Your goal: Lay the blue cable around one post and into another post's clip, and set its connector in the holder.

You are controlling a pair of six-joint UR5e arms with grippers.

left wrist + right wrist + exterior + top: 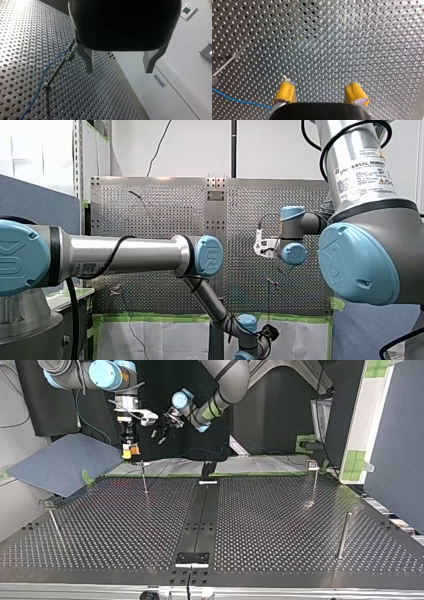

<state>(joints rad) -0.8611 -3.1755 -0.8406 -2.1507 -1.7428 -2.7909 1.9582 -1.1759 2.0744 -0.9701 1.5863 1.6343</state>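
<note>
Left wrist view: blue cable (41, 81) is being seen apparently clipped on a post (60, 67); left gripper (118, 62), right gripper (322, 93) released, empty; connector unseen.

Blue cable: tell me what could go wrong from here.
The blue cable runs from the post's clip above the perforated table; my open right gripper could miss it or scrape the table.
The clip post stands close beside my open left gripper; a descent might knock it.
Neither gripper holds anything, so a tug could drag the cable loose.
</note>
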